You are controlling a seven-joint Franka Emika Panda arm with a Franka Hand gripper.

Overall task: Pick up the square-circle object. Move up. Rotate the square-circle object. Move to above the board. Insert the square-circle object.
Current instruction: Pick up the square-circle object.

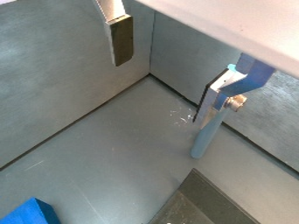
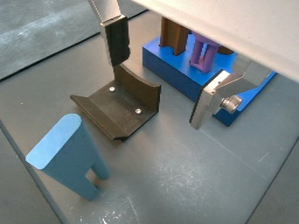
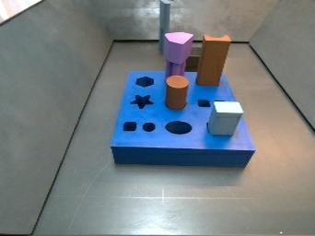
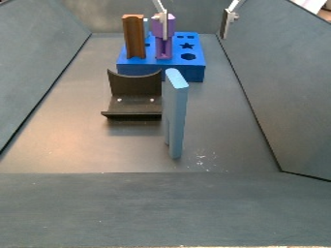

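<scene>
The square-circle object (image 4: pixel 176 111), a long grey-blue peg, stands upright on the floor just in front of the fixture (image 4: pixel 134 94). It shows in both wrist views (image 2: pixel 70 157) (image 1: pixel 207 131) and far back in a side view (image 3: pixel 165 15). The board (image 3: pixel 154 124) is a bright-blue slab with dark cut-outs, lying beyond the fixture (image 2: pixel 117 109). My gripper (image 2: pixel 162 87) hangs open high above the fixture and the board's edge, with nothing between its fingers (image 1: pixel 121 44). Only the fingertips peek in at the top of a side view (image 4: pixel 163 9).
On the board stand a tall orange-brown block (image 3: pixel 215 58), a purple piece (image 3: pixel 178 51), a brown cylinder (image 3: pixel 176 92) and a pale grey-blue cube (image 3: pixel 224 117). Grey walls (image 4: pixel 58 68) close in the floor on both sides.
</scene>
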